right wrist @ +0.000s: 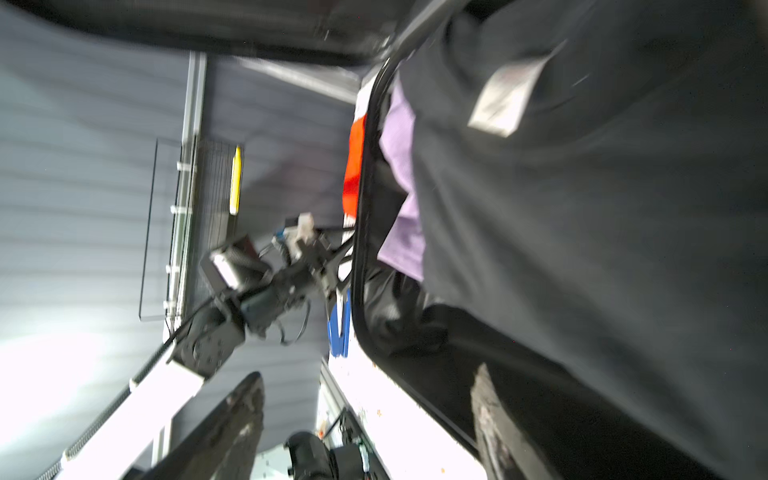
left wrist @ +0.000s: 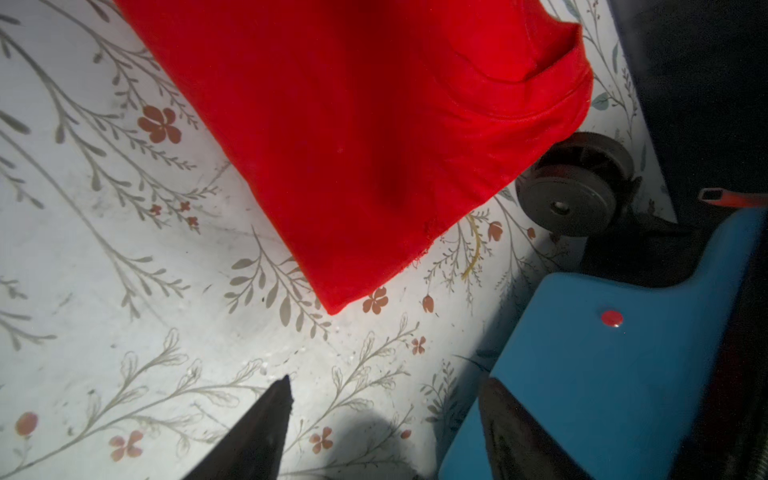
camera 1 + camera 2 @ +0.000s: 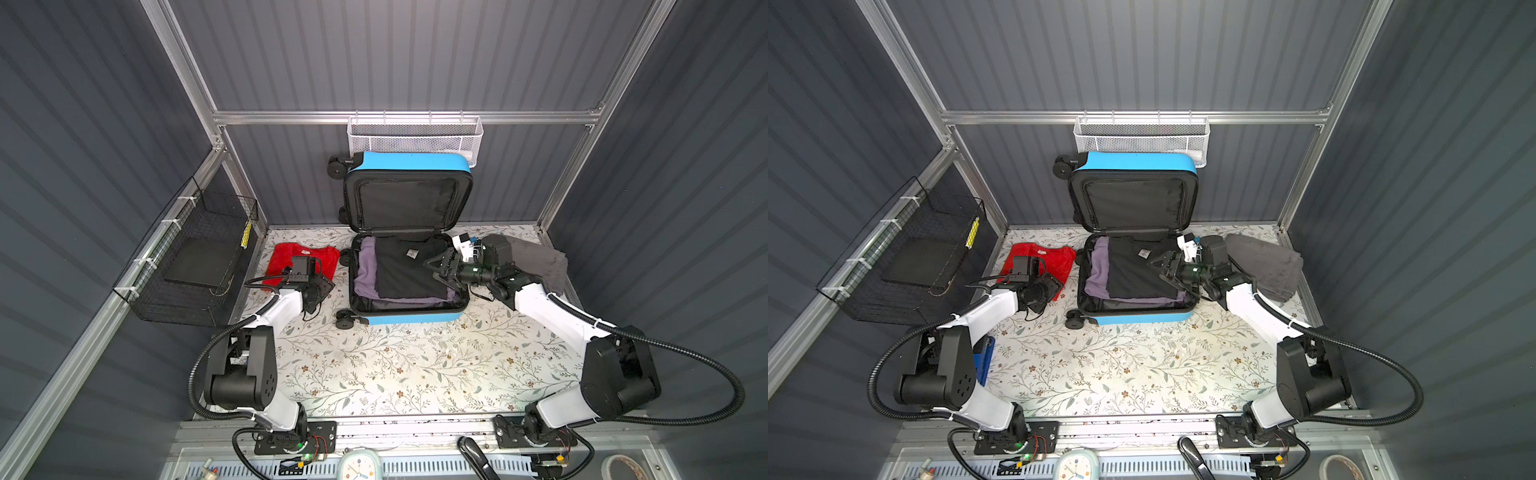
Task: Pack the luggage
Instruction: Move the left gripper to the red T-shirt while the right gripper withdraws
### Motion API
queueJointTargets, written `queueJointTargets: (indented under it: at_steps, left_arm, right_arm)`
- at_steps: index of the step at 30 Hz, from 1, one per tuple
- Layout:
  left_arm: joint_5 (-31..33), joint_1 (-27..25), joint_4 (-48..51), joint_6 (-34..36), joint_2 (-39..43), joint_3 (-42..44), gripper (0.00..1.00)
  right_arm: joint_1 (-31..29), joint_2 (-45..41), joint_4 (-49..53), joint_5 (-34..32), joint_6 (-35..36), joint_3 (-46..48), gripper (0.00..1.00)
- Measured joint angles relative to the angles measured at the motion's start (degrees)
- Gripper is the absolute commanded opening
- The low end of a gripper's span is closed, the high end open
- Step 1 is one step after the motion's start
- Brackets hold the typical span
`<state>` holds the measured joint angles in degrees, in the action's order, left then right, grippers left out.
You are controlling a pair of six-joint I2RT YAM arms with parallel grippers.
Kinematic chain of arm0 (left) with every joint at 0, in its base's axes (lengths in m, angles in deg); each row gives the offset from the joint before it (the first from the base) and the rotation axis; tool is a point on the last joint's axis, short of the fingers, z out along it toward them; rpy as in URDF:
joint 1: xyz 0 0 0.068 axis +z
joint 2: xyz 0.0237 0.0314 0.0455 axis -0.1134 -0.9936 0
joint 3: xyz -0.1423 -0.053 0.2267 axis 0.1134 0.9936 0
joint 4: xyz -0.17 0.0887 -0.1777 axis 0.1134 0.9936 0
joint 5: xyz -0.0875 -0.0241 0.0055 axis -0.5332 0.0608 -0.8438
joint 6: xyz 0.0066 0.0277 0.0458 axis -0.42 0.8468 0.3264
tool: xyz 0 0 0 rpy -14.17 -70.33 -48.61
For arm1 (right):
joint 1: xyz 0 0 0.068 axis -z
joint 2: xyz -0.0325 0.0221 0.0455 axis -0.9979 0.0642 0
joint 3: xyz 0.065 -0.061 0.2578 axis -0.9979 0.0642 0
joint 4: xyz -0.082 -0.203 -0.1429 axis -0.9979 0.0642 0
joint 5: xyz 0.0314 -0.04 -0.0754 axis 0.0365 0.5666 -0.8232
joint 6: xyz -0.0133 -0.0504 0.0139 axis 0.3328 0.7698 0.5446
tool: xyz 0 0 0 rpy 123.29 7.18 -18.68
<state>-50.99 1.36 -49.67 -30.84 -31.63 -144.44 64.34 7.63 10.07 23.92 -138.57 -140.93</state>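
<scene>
The luggage (image 3: 415, 319) (image 3: 1142, 319), a blue hard-shell suitcase, lies open at the back of the table with its lid upright. A black garment (image 3: 403, 270) (image 1: 582, 249) lies over a purple one (image 3: 365, 270) (image 1: 403, 166) inside it. A folded red shirt (image 3: 286, 259) (image 2: 353, 124) lies on the table to its left. My left gripper (image 3: 322, 286) (image 2: 386, 380) hangs open just above the table between the red shirt's near corner and the luggage's blue corner (image 2: 582, 374), with nothing between its fingers. My right gripper (image 3: 434, 268) (image 1: 369, 371) is open over the right side of the black garment.
A grey towel (image 3: 536, 262) (image 3: 1266, 262) lies right of the luggage, behind the right arm. A black wire basket (image 3: 195, 257) hangs on the left wall and a white mesh basket (image 3: 415, 137) on the back wall. A luggage wheel (image 2: 569, 195) sits beside the red shirt.
</scene>
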Motion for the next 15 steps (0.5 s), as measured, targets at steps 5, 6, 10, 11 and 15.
queueJointTargets:
  at_steps: [5,6,10,11,15]
  left_arm:
    - [0.0,1.0,-1.5,-0.2,-3.3,0.0,0.75]
    - [0.0,1.2,-1.7,-0.2,-3.9,0.0,0.74]
    - [0.0,2.2,-2.8,-0.3,-5.9,0.0,0.69]
    - [0.0,2.3,-3.2,-0.2,-6.1,0.0,0.68]
    - [-0.1,3.0,-4.7,-0.2,-7.5,0.0,0.61]
  right_arm:
    - [-4.4,-1.4,2.9,-2.6,2.2,-0.7,0.77]
    - [-5.1,-1.7,3.5,-3.3,2.6,-0.9,0.77]
    - [-7.0,-2.6,5.1,-5.2,3.7,-1.2,0.77]
    - [-7.2,-2.7,5.5,-5.6,3.8,-1.3,0.76]
    - [-7.7,-2.7,6.3,-6.7,4.2,-1.3,0.76]
